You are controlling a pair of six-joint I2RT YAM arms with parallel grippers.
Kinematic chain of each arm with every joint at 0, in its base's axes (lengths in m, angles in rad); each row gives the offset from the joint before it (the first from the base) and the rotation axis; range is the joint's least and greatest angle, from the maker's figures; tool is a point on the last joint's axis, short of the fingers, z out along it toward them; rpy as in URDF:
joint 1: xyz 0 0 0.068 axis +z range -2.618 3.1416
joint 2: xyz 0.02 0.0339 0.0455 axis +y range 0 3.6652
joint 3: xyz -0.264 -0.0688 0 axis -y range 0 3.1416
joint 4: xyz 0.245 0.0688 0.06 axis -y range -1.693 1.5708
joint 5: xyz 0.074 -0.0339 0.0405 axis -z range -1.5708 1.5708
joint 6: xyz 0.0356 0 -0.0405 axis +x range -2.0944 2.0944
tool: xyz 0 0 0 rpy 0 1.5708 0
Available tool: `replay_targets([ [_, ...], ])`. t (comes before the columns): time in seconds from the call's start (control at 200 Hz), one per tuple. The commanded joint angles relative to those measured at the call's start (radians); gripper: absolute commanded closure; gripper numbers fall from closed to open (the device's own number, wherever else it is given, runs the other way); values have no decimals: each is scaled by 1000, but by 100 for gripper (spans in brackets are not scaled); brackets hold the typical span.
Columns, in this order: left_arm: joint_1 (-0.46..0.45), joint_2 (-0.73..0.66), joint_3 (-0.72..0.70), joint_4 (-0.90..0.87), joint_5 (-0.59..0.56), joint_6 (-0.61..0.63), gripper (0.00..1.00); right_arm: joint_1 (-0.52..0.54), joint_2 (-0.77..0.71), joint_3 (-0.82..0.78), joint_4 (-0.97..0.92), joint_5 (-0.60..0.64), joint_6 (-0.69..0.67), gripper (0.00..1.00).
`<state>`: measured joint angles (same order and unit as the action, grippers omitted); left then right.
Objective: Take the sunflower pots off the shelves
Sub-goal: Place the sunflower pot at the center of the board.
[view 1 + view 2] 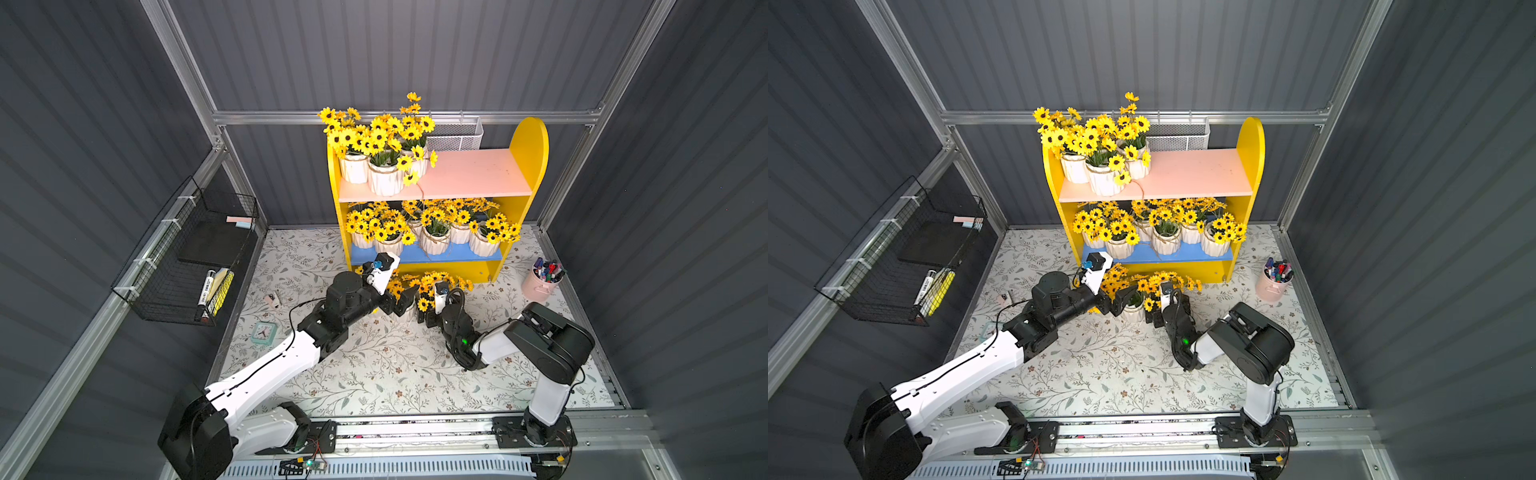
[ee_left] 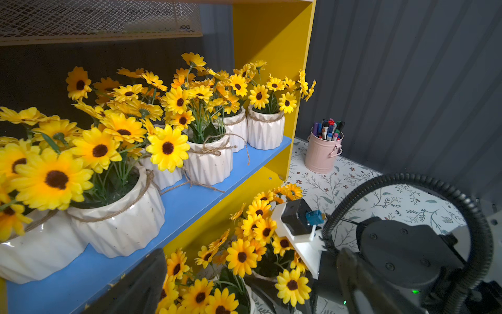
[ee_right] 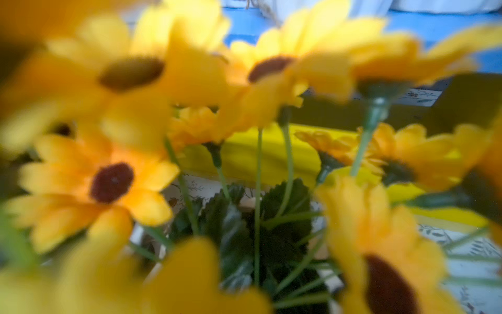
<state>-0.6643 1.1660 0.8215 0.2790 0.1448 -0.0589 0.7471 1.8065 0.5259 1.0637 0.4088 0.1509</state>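
Where grey ribbed walls (image 1: 415, 50) box in a flowered mat (image 1: 374, 365), the shelves (image 1: 530, 149) stand at twelve o'clock. Sunflower pots (image 1: 436, 241) fill the blue board and the left part of the pink one, with more on the mat at their foot. The left gripper (image 2: 244, 282) is spread wide over the floor pots. The right gripper (image 1: 430, 318) is among the flowers, its jaws wide open.

- Blue board (image 2: 195, 201): row of white ribbed pots (image 2: 209, 160), twine at rims, yellow blooms, all upright, packed close.
- Yellow side panel (image 2: 271, 40) at row's end; mesh basket (image 2: 95, 19) behind shelf.
- Floral mat (image 2: 380, 195) past panel: pink cup (image 2: 322, 155) of pens, upright.
- Floor pots (image 2: 201, 297) in front of shelf, lower than board.
- L gripper (image 2: 251, 255): jaws dark + blurred, spread wide, floor pots between; contact unclear.
- R arm (image 2: 407, 252) w/ black cable (image 2: 461, 201) just beside floor pots; its wrist cam (image 2: 296, 220) among blooms.
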Motion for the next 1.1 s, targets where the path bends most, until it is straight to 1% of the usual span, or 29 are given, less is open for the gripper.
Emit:
replay_targets([
  [0.0, 4, -40, -1, -1, 7, 15, 1, -7, -38, -8, -81, -27, 18, 1],
  [0.15, 3, -40, 4, -5, 19, 15, 0, -9, -89, -10, -174, -48, 11, 1],
  [0.29, 3, -43, 9, -11, 28, 14, 1, -11, -174, -19, -284, -65, 19, 1],
  [0.405, 4, -43, 11, -12, 34, 12, 0, -13, -252, 4, -453, -95, 45, 1],
  [0.535, 4, -43, 15, -18, 50, 11, 1, -16, -291, 63, -680, -139, 73, 1],
  [0.685, 3, -46, 17, -20, 58, 11, 1, -21, -324, 59, -763, -175, 88, 1],
  [0.825, 3, -52, 19, -23, 58, 12, 1, -23, -379, 46, -846, -242, 120, 1],
  [0.931, 3, -51, 17, -24, 55, 14, 1, -32, -389, 28, -842, -262, 125, 9],
  [1.066, 3, -50, 20, -30, 39, 20, 1, -66, -321, 61, -812, -320, 115, 26],
  [1.096, 3, -52, 20, -31, 32, 24, 1, -74, -306, 70, -800, -335, 112, 32],
])
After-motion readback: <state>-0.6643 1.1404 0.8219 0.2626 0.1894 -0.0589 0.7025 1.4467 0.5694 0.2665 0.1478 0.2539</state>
